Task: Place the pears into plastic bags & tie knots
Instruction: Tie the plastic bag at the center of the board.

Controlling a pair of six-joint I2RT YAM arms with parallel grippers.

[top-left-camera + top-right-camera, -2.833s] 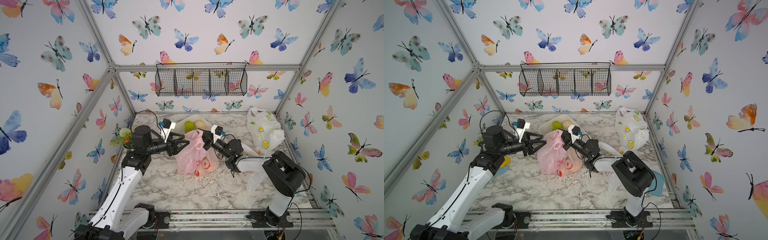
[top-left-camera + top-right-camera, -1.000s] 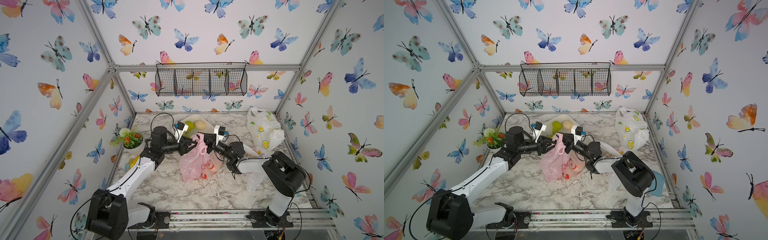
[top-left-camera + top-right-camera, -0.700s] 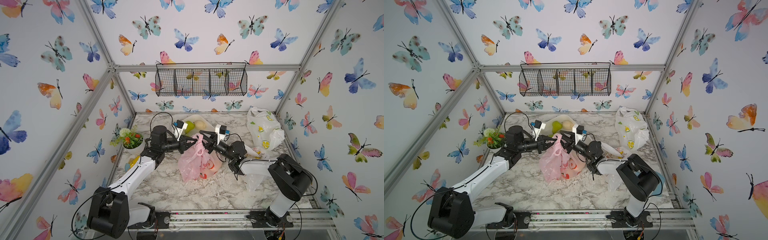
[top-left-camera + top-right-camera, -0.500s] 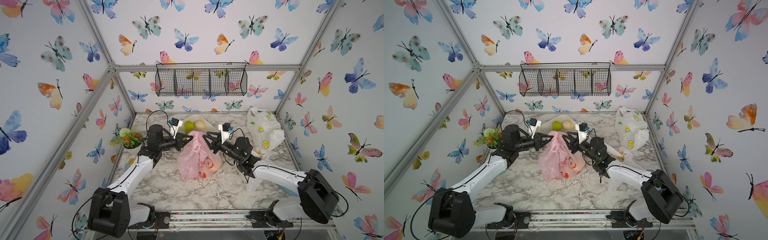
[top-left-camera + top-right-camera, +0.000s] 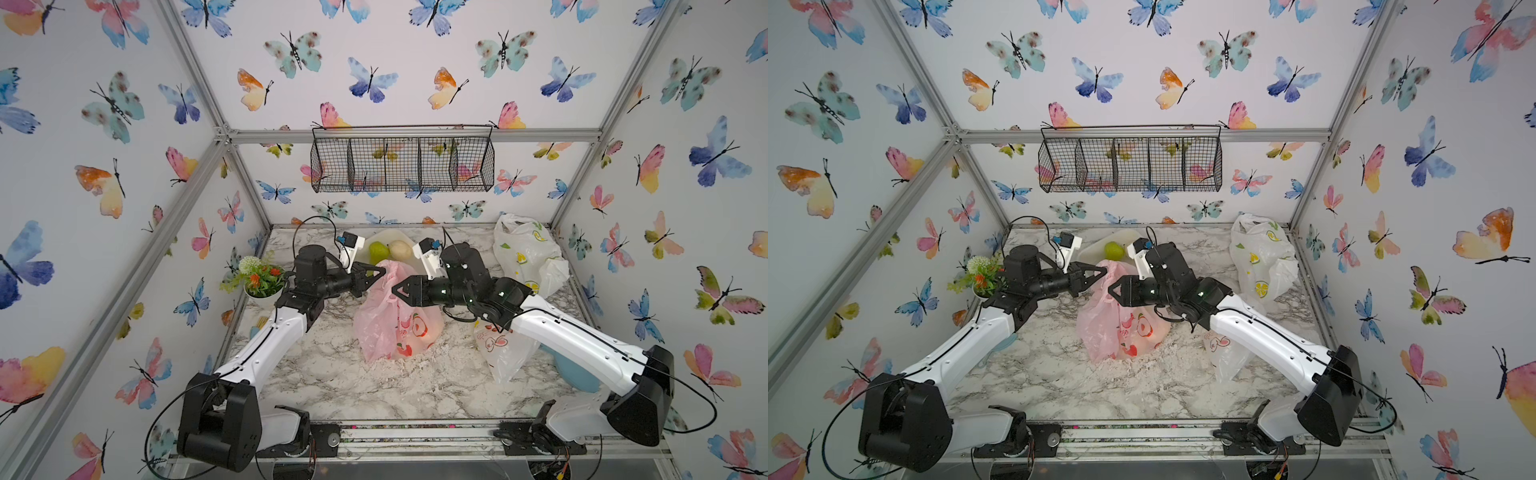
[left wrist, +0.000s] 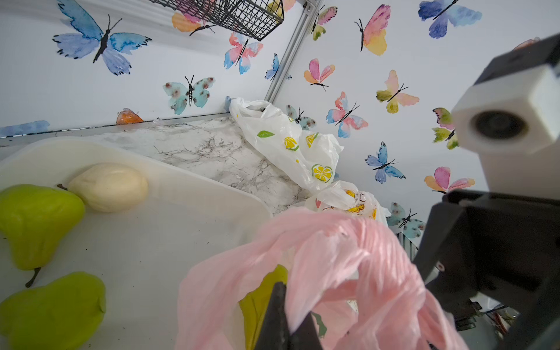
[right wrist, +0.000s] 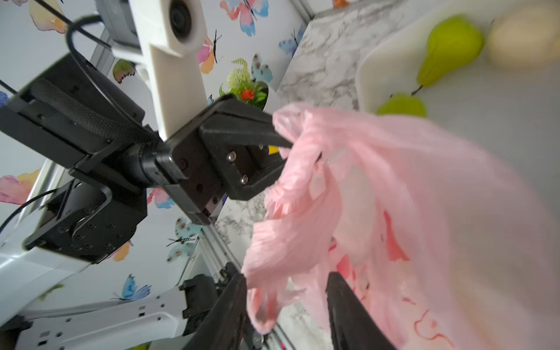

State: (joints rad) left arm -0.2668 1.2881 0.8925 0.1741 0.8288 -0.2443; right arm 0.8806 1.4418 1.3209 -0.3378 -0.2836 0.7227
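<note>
Left gripper (image 5: 380, 272) clamped tight on a handle strip of the pink apple-print bag (image 5: 395, 328); right gripper (image 7: 285, 277) jaws apart, another pink strip hanging loose between them. Bag stands mid marble table (image 5: 332, 374); green pear (image 5: 378, 252) and cream pear (image 5: 400, 249) side by side in the white tray (image 6: 181, 185) at its far edge.

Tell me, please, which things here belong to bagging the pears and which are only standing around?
For the job:
- pink apple-print bag, pinched by the shut left hand
- open right hand
- two green pears and cream pear on the white tray

Just lying about:
- lemon-print bag
- red-doodle bag
- potted flowers
- black wire basket on the back wall
</note>
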